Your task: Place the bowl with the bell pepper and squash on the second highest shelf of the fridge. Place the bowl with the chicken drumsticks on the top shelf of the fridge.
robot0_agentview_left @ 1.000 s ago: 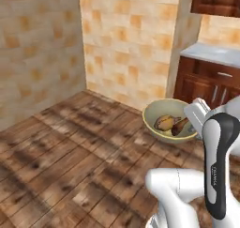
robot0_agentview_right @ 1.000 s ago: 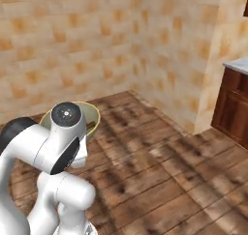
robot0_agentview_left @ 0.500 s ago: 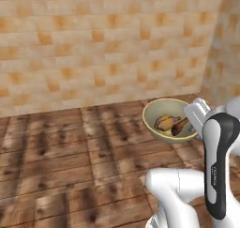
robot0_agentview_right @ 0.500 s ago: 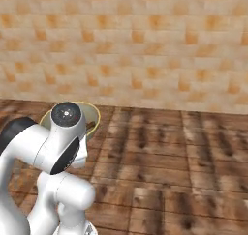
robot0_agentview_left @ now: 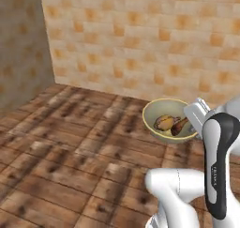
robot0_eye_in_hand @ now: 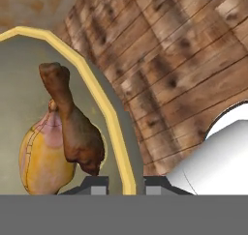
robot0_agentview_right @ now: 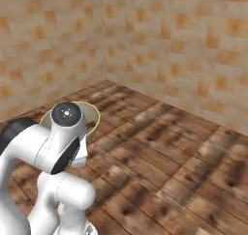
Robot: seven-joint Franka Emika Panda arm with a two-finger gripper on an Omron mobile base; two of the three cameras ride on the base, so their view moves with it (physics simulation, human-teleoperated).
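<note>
Gripping bowl (robot0_agentview_left: pixel 161 113) rim, hand (robot0_eye_in_hand: pixel 123 183) apparently clamped; drumsticks (robot0_eye_in_hand: pixel 60 137) inside.

My end effector (robot0_eye_in_hand: pixel 122 184) sits at the rim of the bowl (robot0_agentview_left: pixel 152 125), one finger inside the wall and one outside it. The bowl is carried above the floor (robot0_agentview_left: pixel 70 147), ahead of my base and to the right in the left base view. In the right base view its rim (robot0_agentview_right: pixel 94 114) shows behind my arm, at the left. The chicken drumsticks (robot0_eye_in_hand: pixel 63 142) lie in the bowl, touching each other, next to the inside finger. Two walls (robot0_agentview_left: pixel 140 39) meet in a corner beyond the floor.
</note>
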